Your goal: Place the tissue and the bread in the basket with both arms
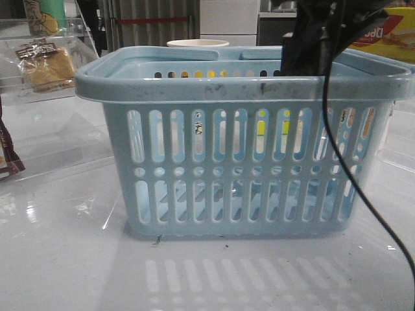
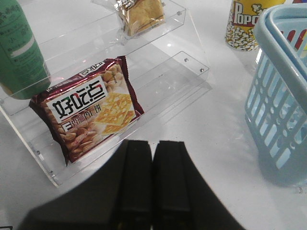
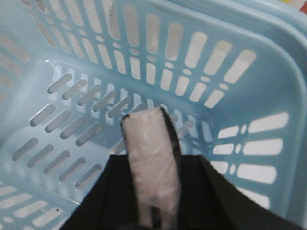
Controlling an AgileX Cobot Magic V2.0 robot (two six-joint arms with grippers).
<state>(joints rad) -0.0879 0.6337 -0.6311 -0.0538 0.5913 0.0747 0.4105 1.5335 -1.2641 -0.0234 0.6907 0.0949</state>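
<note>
Right gripper (image 3: 153,211) reaches down into the basket (image 1: 246,84) at its far right, fingers clamped on the tissue (image 3: 151,163) above the floor | left gripper (image 2: 152,191) hovers over the table, fingers pressed together, empty | bread (image 2: 141,17) sits on the clear shelf (image 2: 182,62), far left.

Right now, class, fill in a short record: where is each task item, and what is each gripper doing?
Container: pale blue slotted plastic basket, on the table
Tissue: pale plastic-wrapped tissue pack, clamped in right gripper above the basket floor
Bread: yellow-brown wrapped bread piece on clear acrylic shelf, outside the basket
Left gripper: shut, empty, near shelf
</note>
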